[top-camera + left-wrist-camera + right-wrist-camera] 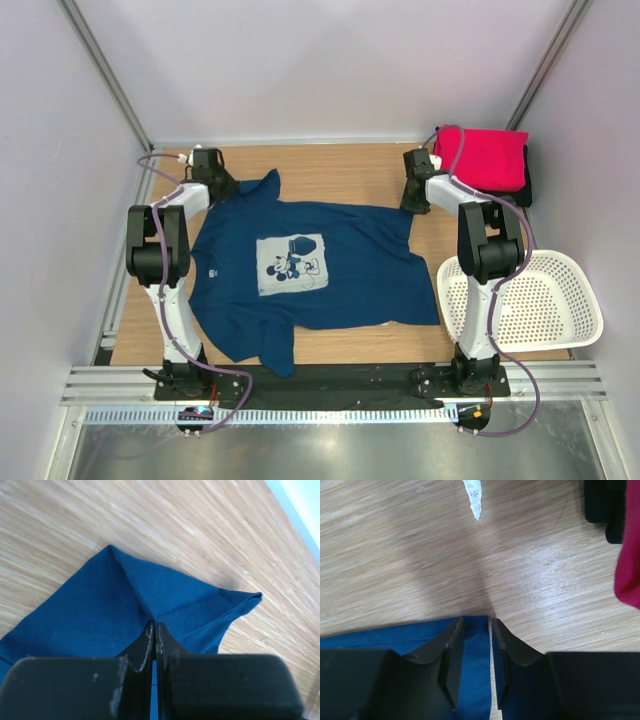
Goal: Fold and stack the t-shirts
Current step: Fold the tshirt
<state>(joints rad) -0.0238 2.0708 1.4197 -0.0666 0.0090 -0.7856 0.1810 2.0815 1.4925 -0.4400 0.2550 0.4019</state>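
The navy t-shirt [340, 280] with a pale cartoon print [290, 263] lies spread on the wooden table, its neck toward the left. My left gripper [222, 186] is at its far left corner, shut on a pinch of navy cloth [100, 605] at the fingertips [156, 626]. My right gripper [412, 200] is low at the far right corner, open, with the navy hem edge [477, 650] lying between its fingers [478, 625]. The pink-red t-shirt [487, 157] lies folded on the black one [527, 187] at the back right.
A white perforated basket [585, 300] stands at the right by the right arm's base. White walls close in the table on three sides. A pale chip [474, 495] marks the wood beyond the right gripper. The pink-red [629, 555] and black [602, 500] cloth edges show at right.
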